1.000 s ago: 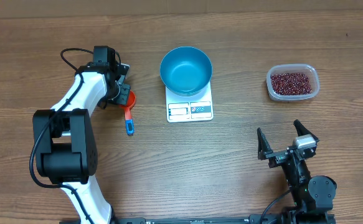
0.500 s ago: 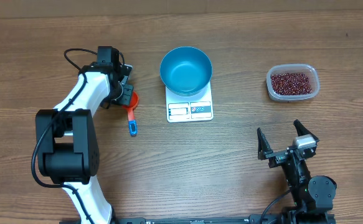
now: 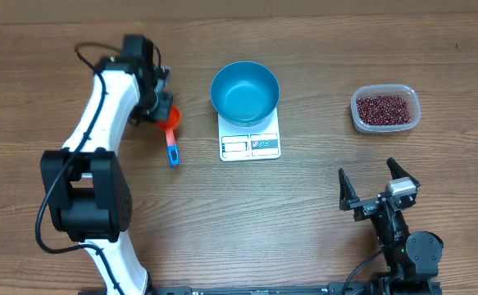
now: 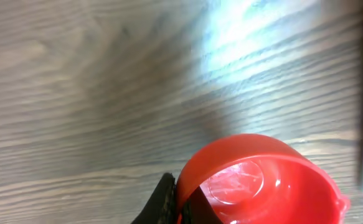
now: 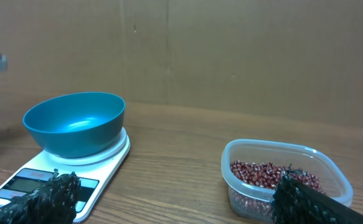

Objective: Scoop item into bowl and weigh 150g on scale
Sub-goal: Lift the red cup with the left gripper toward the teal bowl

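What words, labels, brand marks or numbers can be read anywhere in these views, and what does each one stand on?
Display window on the scale: nothing readable, too small.
Logo panel on the scale: a mark is there, but too small and blurred to read.
Blue bowl, red scoop, clear container: no text visible.
No legible text in any view.

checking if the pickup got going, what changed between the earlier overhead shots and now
The left gripper, shut on the scoop, carried it a little farther out, away from the robot. The bowl on the scale, the beans in their tub and the open right gripper stayed put.
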